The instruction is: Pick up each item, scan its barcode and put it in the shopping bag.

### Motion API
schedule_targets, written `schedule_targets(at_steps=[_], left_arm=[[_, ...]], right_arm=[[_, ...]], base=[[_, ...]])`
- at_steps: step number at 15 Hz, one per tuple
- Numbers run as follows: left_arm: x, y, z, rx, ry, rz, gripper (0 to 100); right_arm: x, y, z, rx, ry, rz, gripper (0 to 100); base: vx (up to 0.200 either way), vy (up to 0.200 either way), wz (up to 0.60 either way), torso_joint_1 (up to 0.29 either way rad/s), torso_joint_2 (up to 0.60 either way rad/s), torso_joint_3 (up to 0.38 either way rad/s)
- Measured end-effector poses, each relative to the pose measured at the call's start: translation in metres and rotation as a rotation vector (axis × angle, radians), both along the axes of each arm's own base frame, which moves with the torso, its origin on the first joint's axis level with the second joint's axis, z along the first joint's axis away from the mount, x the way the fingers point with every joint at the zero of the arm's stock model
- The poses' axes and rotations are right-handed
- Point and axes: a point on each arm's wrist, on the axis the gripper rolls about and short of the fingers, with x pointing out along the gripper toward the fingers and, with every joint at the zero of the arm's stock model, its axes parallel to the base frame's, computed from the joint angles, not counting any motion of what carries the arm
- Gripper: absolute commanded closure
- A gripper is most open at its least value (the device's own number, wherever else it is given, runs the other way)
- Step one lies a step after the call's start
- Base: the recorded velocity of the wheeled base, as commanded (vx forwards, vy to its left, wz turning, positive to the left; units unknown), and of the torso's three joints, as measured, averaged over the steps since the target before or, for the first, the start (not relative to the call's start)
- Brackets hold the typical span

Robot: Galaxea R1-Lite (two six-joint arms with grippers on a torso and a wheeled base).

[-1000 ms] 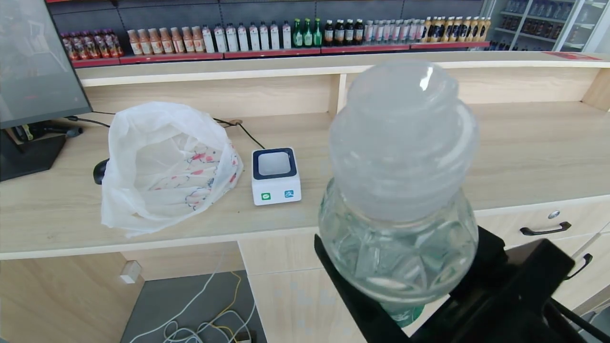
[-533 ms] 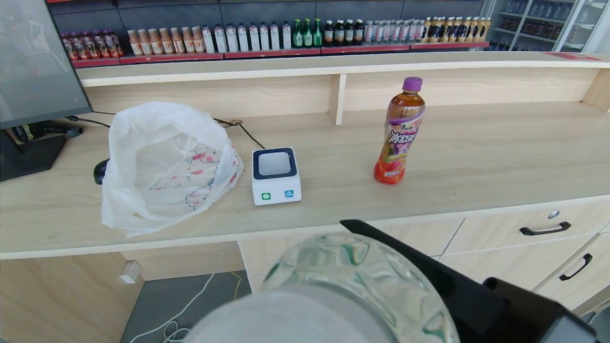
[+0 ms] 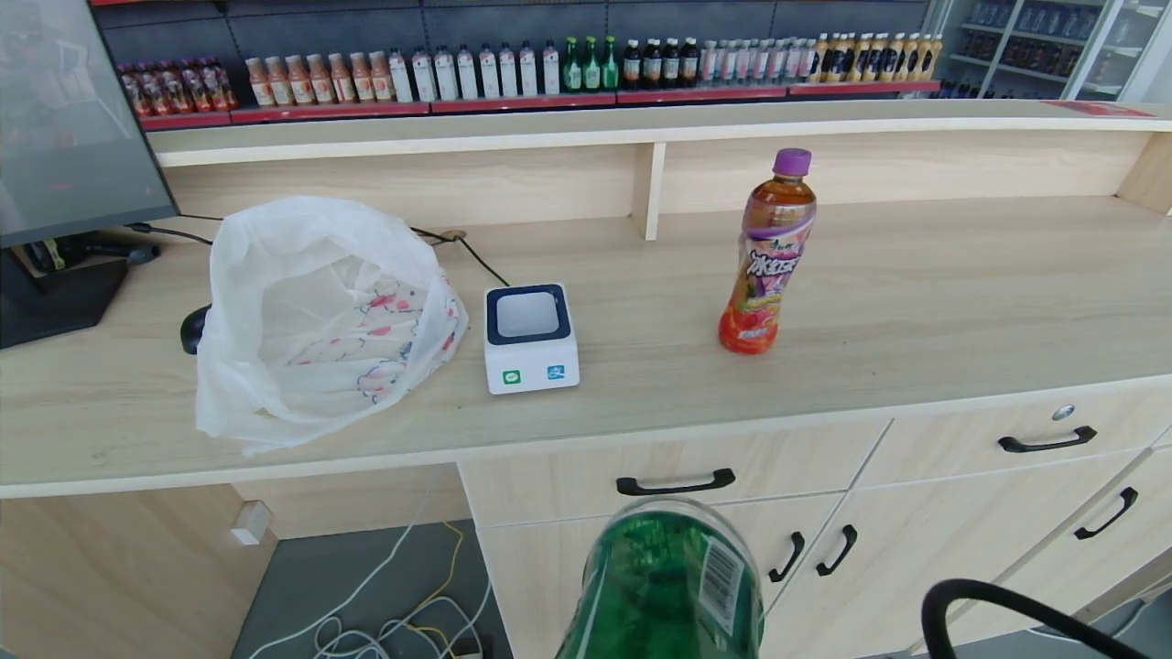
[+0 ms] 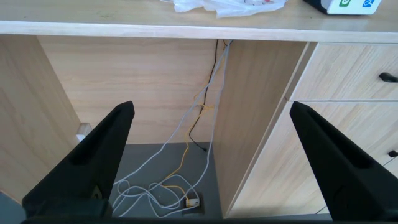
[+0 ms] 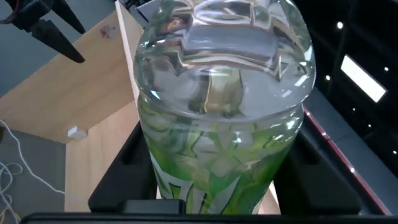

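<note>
A clear water bottle with a green label (image 5: 221, 106) sits between the black fingers of my right gripper (image 5: 224, 158), which is shut on it. In the head view that green bottle (image 3: 667, 586) is low in front of the counter, barcode facing the camera. A tea bottle with a purple cap (image 3: 767, 256) stands upright on the counter, right of the white scanner (image 3: 530, 337). The white shopping bag (image 3: 316, 316) lies open left of the scanner. My left gripper (image 4: 211, 168) hangs open and empty below the counter edge, facing the gap under it.
A monitor (image 3: 73, 119) stands at the counter's far left, with a dark mouse (image 3: 191, 329) behind the bag. Drawers with black handles (image 3: 675, 482) front the counter. Cables (image 4: 168, 186) lie on the floor beneath. Shelves of bottles (image 3: 549, 69) run behind.
The held bottle has moved away from right in front of the head camera to low in its view, turning partway. The tea bottle behind it has come into sight.
</note>
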Motion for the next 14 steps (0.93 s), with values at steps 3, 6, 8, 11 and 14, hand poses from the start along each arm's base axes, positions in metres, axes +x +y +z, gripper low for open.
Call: schedule_targets(at_steps=[3, 6, 8, 11, 14], left_arm=[[0.0000, 0.0000, 0.0000, 0.000, 0.000, 0.000, 0], [0.0000, 0.0000, 0.0000, 0.000, 0.000, -0.001, 0], [0.0000, 0.0000, 0.0000, 0.000, 0.000, -0.001, 0], [0.0000, 0.0000, 0.0000, 0.000, 0.000, -0.001, 0], [0.0000, 0.0000, 0.0000, 0.000, 0.000, -0.001, 0]], right_arm=[[-0.0011, -0.0055, 0.0069, 0.002, -0.089, -0.006, 100], [-0.0003, -0.0075, 0.0068, -0.021, -0.183, -0.027, 100], [-0.0005, -0.0079, 0.0067, -0.038, -0.305, 0.005, 100], [0.0030, -0.0090, 0.0062, -0.056, -0.421, 0.017, 100], [0.0049, -0.0095, 0.0070, -0.054, -0.494, 0.057, 100]], base=[[0.000, 0.000, 0.00, 0.000, 0.00, 0.000], [0.000, 0.000, 0.00, 0.000, 0.00, 0.000], [0.000, 0.000, 0.00, 0.000, 0.00, 0.000], [0.000, 0.000, 0.00, 0.000, 0.00, 0.000], [0.000, 0.000, 0.00, 0.000, 0.00, 0.000]])
